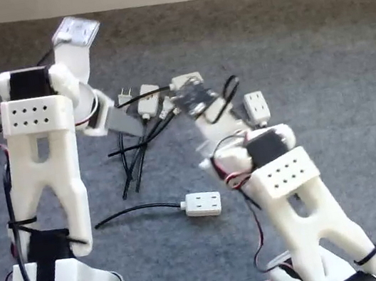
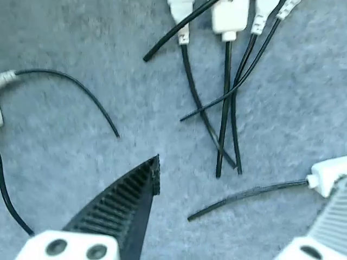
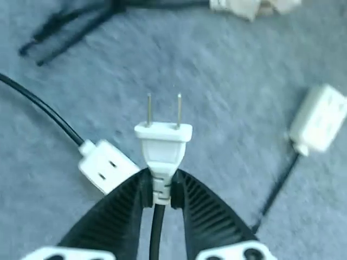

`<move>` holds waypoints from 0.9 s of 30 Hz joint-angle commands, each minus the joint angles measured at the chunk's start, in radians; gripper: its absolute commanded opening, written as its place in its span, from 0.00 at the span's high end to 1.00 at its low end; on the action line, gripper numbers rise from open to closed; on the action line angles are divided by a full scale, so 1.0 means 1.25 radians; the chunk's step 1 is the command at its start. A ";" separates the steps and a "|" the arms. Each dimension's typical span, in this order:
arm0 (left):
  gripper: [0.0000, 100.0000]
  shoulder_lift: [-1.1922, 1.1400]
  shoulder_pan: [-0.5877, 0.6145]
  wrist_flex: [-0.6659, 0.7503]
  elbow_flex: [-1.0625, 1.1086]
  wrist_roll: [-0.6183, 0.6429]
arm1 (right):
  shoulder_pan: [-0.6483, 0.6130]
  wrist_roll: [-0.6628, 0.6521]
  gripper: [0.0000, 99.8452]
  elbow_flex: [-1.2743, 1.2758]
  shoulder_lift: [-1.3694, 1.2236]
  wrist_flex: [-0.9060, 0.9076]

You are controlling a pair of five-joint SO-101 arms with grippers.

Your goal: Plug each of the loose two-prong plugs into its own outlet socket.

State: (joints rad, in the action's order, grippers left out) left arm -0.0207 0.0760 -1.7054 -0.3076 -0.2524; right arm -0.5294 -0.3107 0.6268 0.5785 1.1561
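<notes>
Grey carpet (image 1: pixel 346 49): right gripper (image 3: pixel 161 189) pinches a two-prong plug (image 3: pixel 162 143) at its cord end, outlet socket (image 3: pixel 103 165) just beside it; left gripper (image 2: pixel 250 172) gapes wide above black cords (image 2: pixel 225 108), upper middle of high view.

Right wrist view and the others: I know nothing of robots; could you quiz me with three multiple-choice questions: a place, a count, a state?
1. Where is the white plug?
A. lying loose, untouched
B. between the right hand's fingers
C. already plugged in
2. How many prongs does it have?
A. one
B. two
C. three
3. How is the left hand?
A. open, empty
B. shut, empty
C. shut on something
Answers: 1 B, the fingers clamp its neck; 2 B, two metal prongs stick out; 3 A, its fingers stand wide apart, gripping nothing.
</notes>
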 commanded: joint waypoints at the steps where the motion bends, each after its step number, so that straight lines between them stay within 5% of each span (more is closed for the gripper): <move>1: 0.52 0.036 -0.040 -0.010 -0.093 -0.002 | -0.067 0.033 0.99 0.071 0.002 -0.172; 12: 0.52 0.129 -0.030 0.134 -0.025 -0.005 | -0.084 0.145 0.99 0.292 0.008 -0.484; 20: 0.52 0.544 -0.026 0.626 0.730 -0.004 | -0.101 0.144 0.99 0.294 0.008 -0.510; 27: 0.52 0.811 -0.009 0.680 1.049 0.042 | -0.214 0.144 0.99 0.320 0.008 -0.515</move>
State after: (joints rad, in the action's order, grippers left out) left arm 0.8293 0.0483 -0.8953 0.8293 -0.2432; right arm -0.7472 -0.1373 1.0349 0.5769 0.5286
